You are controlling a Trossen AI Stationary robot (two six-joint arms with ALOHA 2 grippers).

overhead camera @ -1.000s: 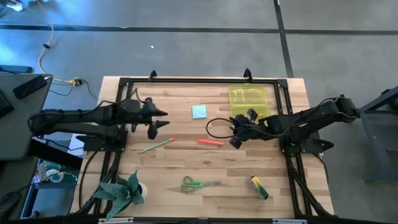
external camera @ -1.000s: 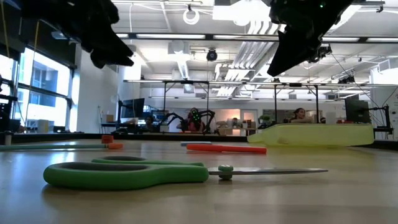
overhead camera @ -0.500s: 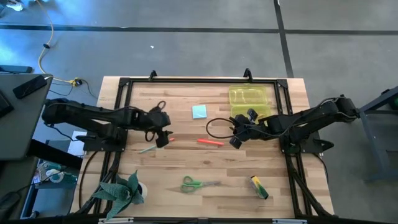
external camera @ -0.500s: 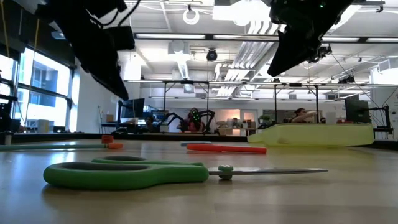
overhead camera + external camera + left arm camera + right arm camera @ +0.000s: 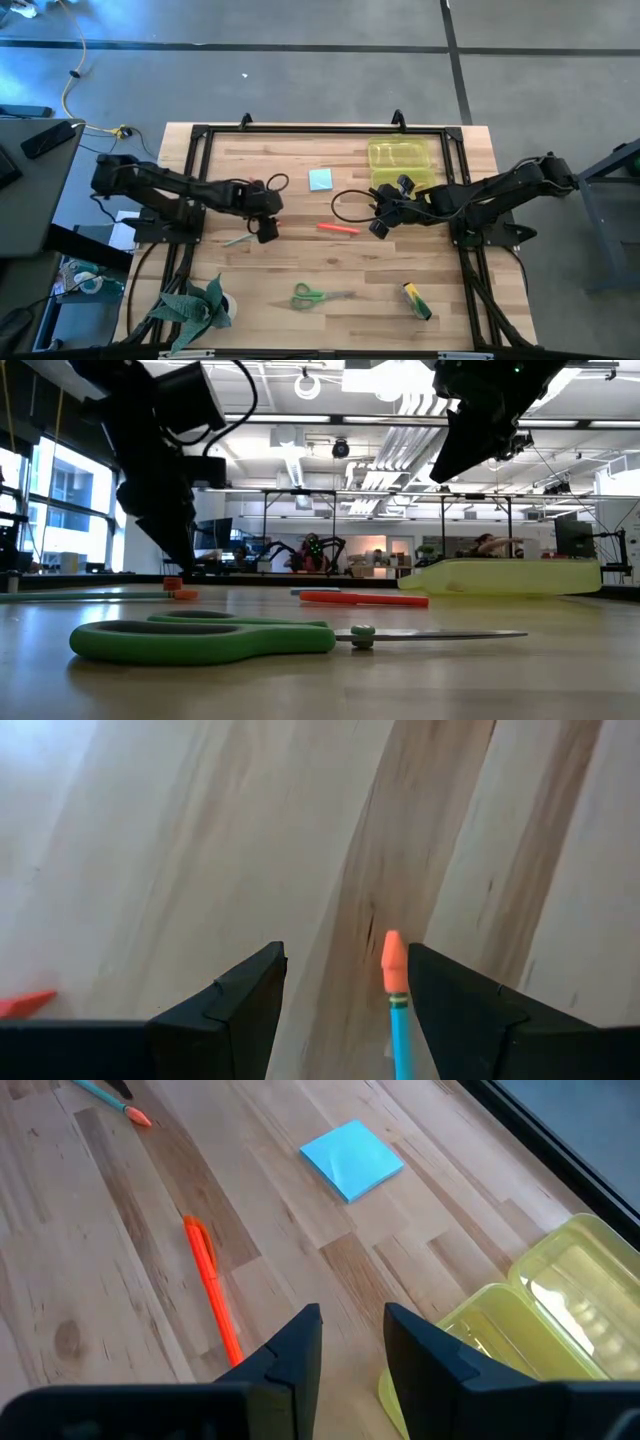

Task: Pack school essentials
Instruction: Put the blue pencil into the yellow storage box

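Your left hand point(image 5: 345, 1010) hangs released just above the worktop point(image 5: 300, 260), its fingers point(image 5: 225, 1005) either side of the light-blue pencil point(image 5: 398, 1015) and its orange eraser tip. Your right hand point(image 5: 352, 1345) waits released near the yellow case point(image 5: 545, 1315), with the red-orange marker point(image 5: 212, 1285) and light-blue note pad point(image 5: 352, 1160) ahead of it

Lighting is even and bright, from ceiling strip fixtures seen in the low view. The arms there appear as dark silhouettes (backlit). The scissors point(image 5: 200, 640) close to the lens look soft. Left wrist picture is fairly sharp; shadows are faint throughout.
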